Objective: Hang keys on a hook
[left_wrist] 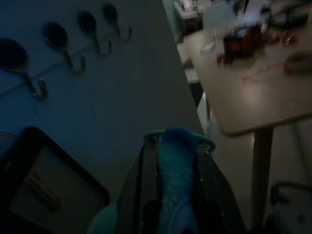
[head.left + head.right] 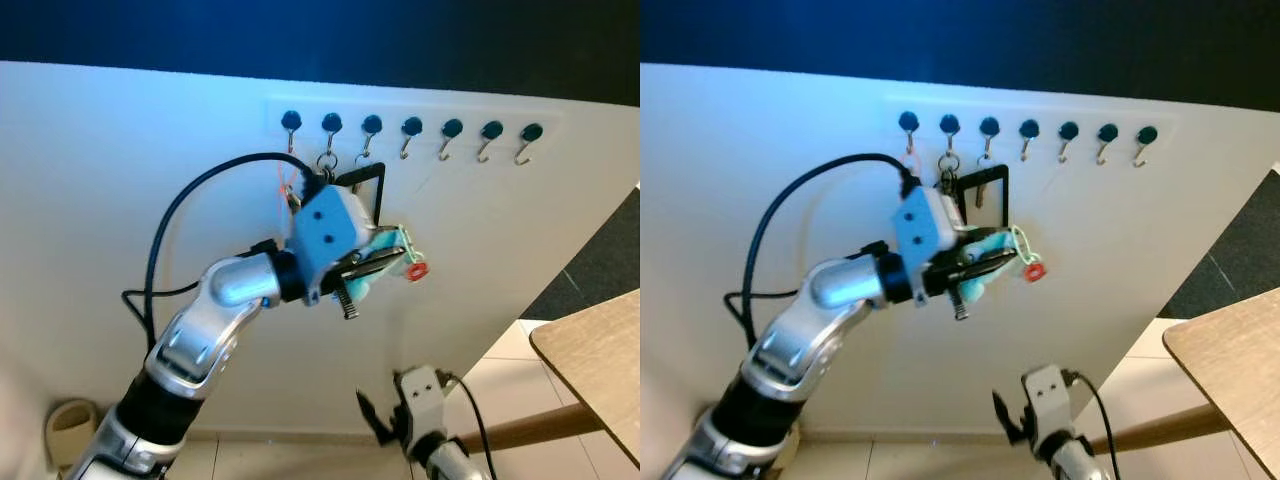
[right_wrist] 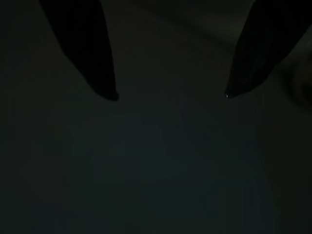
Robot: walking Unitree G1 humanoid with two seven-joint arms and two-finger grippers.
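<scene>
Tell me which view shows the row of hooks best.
The left eye view: all seven hooks line up sharp on the white wall, above the left pincer gripping the keys. The right eye view matches. The left wrist view catches four, dim.

The left arm (image 2: 215, 300) is silver with rounded joints and a black forearm band; a black cable (image 2: 165, 235) loops to its pale blue wrist housing (image 2: 325, 230), behind the left tool (image 2: 385, 262) with slim black fingers. The right tool (image 2: 378, 418) carries a white housing.

Left tool (image 2: 385, 262) raised, fingers clamped — right tool (image 2: 380, 420) hangs low, fingers apart.
</scene>
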